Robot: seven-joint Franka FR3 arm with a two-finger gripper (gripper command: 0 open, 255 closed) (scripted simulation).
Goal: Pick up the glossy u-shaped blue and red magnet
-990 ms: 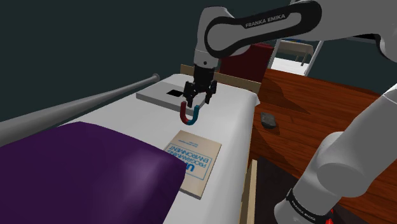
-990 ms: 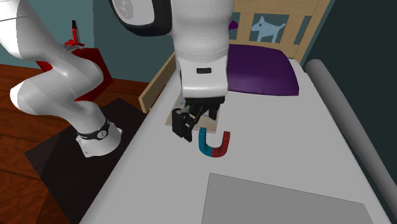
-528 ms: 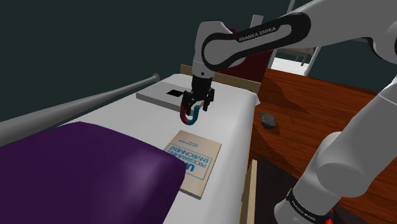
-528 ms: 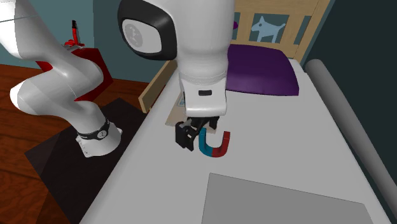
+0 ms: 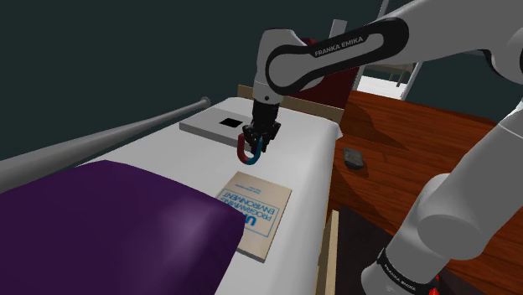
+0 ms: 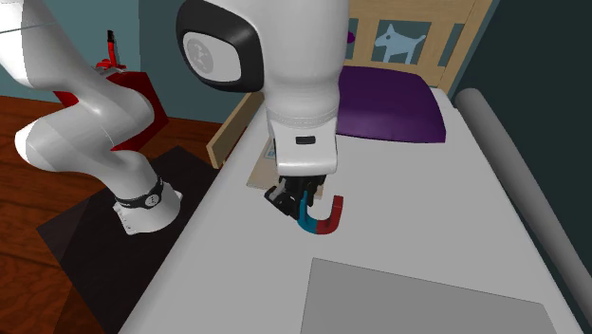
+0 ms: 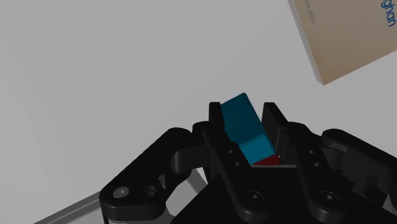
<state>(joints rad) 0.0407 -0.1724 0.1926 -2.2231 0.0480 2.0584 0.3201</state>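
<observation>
Pinching the blue arm of the one glossy U-shaped blue-and-red magnet [image 6: 323, 226], two black fingers [image 7: 216, 130] hold it on the white bed [image 6: 218, 275], between one tan book [image 5: 256, 209] and one grey slab [image 5: 205, 127].

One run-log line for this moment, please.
phase: grasp | gripper: shut on magnet, clasping its blue arm | magnet: on white bed, not yet lifted | nearby: book

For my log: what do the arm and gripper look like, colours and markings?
The arm has rounded glossy white links with dark joints; one dark band reads FRANKA EMIKA in white letters. A dark ring circles its base. The gripper is all black, with two flat fingers and round screw holes.
</observation>
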